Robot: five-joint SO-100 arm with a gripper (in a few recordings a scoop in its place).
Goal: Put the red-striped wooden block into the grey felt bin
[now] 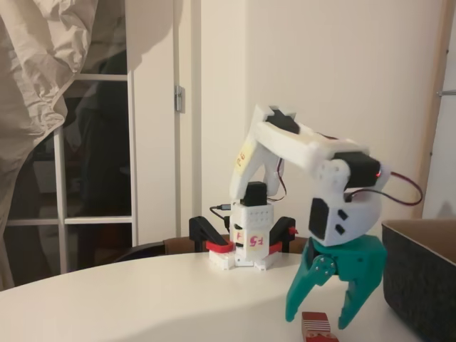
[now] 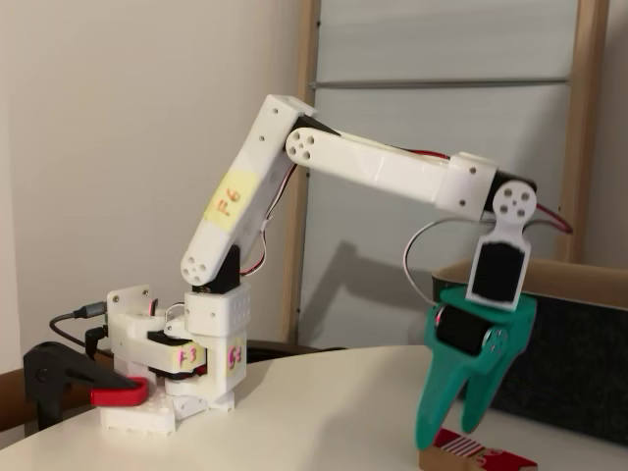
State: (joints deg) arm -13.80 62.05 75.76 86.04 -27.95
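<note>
1. Both fixed views show the white arm [image 1: 313, 153] reaching down from its base so that the teal gripper [image 1: 326, 313] points at the table [image 1: 142, 299].
2. One fixed view has the gripper's two fingers [image 1: 299, 292] spread apart, one on each side of the red-striped wooden block [image 1: 317, 326], which lies on the table at the picture's 6 o'clock edge.
3. That view shows a gap between the fingertips and the block, so the jaws stand open around it and do not clamp it.
4. The other fixed view has the gripper [image 2: 451, 432] side-on above the block [image 2: 476, 453], which rests at about 5 o'clock in that picture; whether the tips touch the block there cannot be told.
5. The grey felt bin [image 1: 420, 285] stands on the table just beside the gripper, at 3 o'clock from it in one view, its tan inner face showing at the rim.
6. The other view places the bin [image 2: 579, 353] behind the gripper, toward 3 o'clock.
7. The block lies outside the bin, on the table near its wall.
8. The arm's base [image 2: 186, 373] sits near the table's far edge, with a red-and-black clamp [image 2: 78, 388] at 9 o'clock of it.
</note>
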